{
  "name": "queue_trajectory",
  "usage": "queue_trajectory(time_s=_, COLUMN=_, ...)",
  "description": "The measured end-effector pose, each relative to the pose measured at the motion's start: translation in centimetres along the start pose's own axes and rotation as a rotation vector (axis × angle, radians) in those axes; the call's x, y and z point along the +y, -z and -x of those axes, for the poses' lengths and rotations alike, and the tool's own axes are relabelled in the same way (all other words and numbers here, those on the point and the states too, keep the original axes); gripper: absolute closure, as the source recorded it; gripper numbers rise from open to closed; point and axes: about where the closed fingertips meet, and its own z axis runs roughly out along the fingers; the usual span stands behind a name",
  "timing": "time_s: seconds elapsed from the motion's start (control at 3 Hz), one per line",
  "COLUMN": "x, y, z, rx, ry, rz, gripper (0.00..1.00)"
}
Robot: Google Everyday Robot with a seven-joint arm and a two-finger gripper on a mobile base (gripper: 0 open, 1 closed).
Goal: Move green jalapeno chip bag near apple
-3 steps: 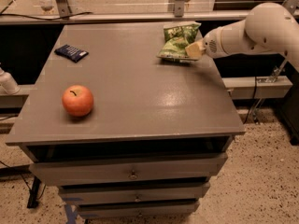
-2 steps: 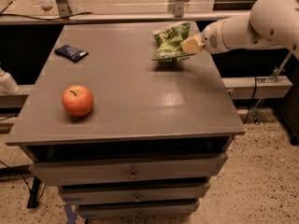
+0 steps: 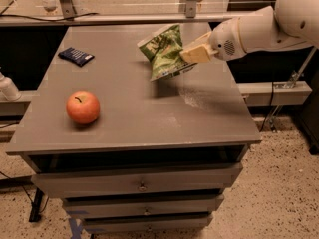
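Now that the gripper [image 3: 197, 53], clamped on the right side of the green jalapeno chip bag [image 3: 163, 54], has been carried in from the far right corner of the desk [image 3: 149, 121], the bag is held tilted, apparently lifted, right of centre. The apple [image 3: 83, 107] by the front left corner is well apart.

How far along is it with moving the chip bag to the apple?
Done: the end effector, over the back right of the table, is shut on the green jalapeno chip bag, which looks raised. In hand: the carry. Left: reach the apple at front left, set it down.
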Motion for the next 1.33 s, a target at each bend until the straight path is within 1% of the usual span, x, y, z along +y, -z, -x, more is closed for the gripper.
queue_trajectory(time_s=0.33, x=3.7, y=0.2, z=0.1, rx=-0.003, ry=0.058, rz=0.073, gripper=1.00)
queue_trajectory(time_s=0.67, x=6.5, y=0.0, z=0.1, rx=-0.004, ry=0.080, rz=0.118, gripper=1.00)
queue_trajectory(time_s=1.0, x=8.5, y=-1.0, z=0.5, rx=-0.013, ry=0.098, rz=0.157, gripper=1.00)
queue_trajectory(time_s=1.33, x=9.9, y=-2.5, z=1.0, rx=-0.028, ry=0.110, rz=0.188, gripper=1.00)
